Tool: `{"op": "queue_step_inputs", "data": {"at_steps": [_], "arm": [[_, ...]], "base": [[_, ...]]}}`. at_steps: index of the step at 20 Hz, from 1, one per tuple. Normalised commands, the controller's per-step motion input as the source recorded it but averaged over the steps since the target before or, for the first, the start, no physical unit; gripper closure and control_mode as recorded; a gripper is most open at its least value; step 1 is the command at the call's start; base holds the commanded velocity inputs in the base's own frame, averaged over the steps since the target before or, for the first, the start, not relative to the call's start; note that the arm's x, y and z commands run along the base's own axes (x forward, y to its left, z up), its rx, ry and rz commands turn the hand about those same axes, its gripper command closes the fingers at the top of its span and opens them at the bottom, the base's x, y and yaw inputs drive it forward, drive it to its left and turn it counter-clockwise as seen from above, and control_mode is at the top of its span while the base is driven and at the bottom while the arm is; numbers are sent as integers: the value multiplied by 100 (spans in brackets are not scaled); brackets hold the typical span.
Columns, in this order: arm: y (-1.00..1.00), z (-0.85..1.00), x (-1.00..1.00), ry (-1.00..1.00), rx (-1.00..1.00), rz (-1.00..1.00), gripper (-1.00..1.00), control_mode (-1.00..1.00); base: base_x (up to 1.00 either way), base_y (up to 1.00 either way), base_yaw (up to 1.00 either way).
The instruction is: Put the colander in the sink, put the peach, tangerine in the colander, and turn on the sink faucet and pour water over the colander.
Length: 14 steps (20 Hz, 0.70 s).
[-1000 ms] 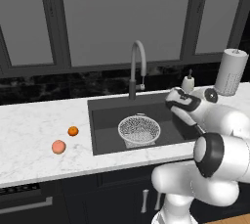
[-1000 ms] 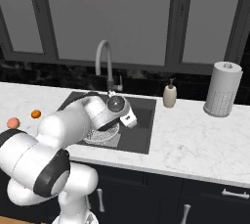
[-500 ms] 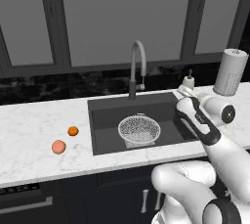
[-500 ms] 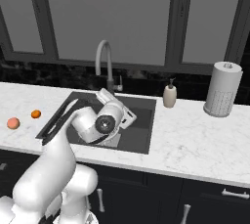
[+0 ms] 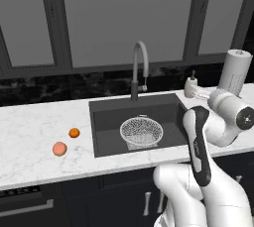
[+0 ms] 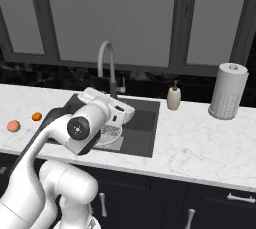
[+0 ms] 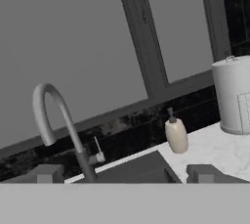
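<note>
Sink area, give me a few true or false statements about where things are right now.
1. The colander sits in the sink. True.
2. The peach is in the colander. False: it lies on the counter, left of the sink.
3. The tangerine lies apart from the peach. True.
4. Water runs from the faucet. False: no stream shows.
5. The claw holds a fruit. False: it is open and empty.
</note>
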Motion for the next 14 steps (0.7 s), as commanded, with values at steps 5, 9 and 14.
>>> {"op": "queue_step_inputs", "data": {"at_steps": [5, 9, 14], "arm": [[-23, 100, -72, -3, -21, 3, -100, -100], [2, 68, -74, 8, -20, 2, -100, -100], [45, 6, -73, 18, -15, 0, -100, -100]], "base": [[0, 0, 0], [0, 0, 0], [0, 0, 0]]}}
